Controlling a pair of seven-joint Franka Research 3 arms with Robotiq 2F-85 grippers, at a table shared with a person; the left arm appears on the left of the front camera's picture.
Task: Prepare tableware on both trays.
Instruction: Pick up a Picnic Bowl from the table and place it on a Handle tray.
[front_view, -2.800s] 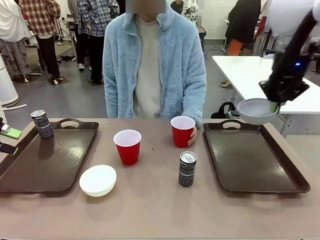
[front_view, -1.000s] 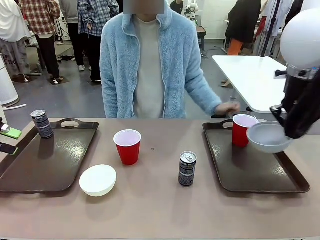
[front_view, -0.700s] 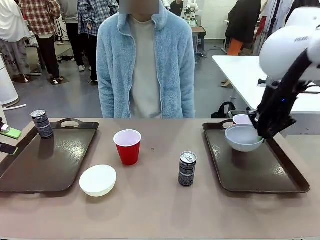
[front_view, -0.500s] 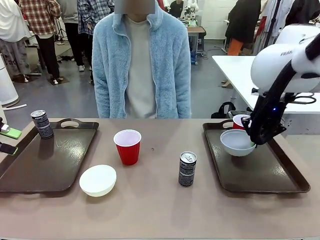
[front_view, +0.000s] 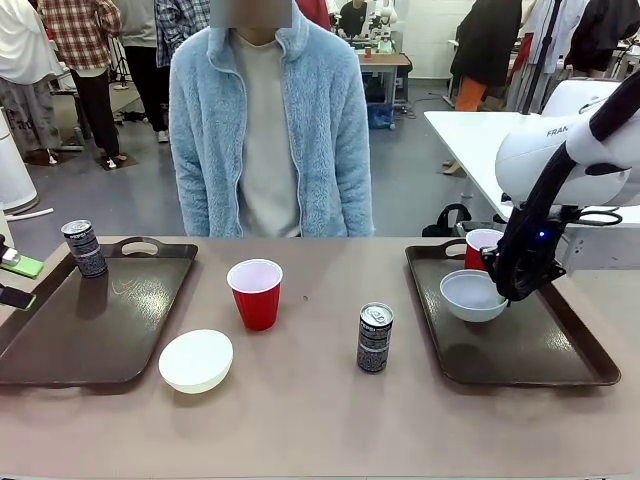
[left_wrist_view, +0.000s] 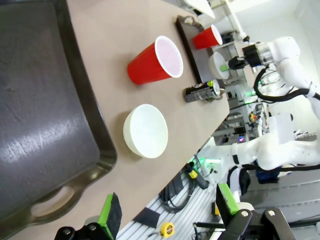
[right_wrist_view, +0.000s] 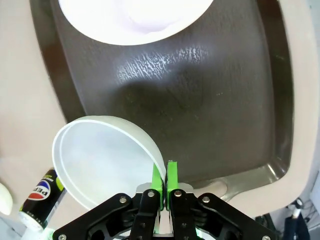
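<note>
While the right gripper (right_wrist_view: 163, 172) has its green pads (right_wrist_view: 158, 176) clamped on the thin rim of the pale grey bowl (right_wrist_view: 102, 157), that bowl heads the list: smooth, round and shallow, held over the right tray (front_view: 545, 350), which lies to the right of the mid-table can (front_view: 375, 337). Bowls, two: the grey one, and a white bowl (front_view: 196, 360), matte and round, on the bare table (front_view: 320, 420) left of that can and slightly nearer the robot. Cups, two, red plastic with white insides, tapered: first red cup (front_view: 482, 247) upright on the right tray, just beyond the grey bowl; second red cup (front_view: 256, 293) upright left of the can and a little farther off. Cans, two, slim, dark, printed: the mid-table one upright, and a second can (front_view: 84, 248) upright at the far corner of the left tray (front_view: 90, 325), well to its left. Trays, two, dark brown, rectangular, glossy and finely textured, with raised rims and cut-out handles. Left gripper (left_wrist_view: 168, 207): fingers spread wide, holding nothing, above the left tray's near handle.
</note>
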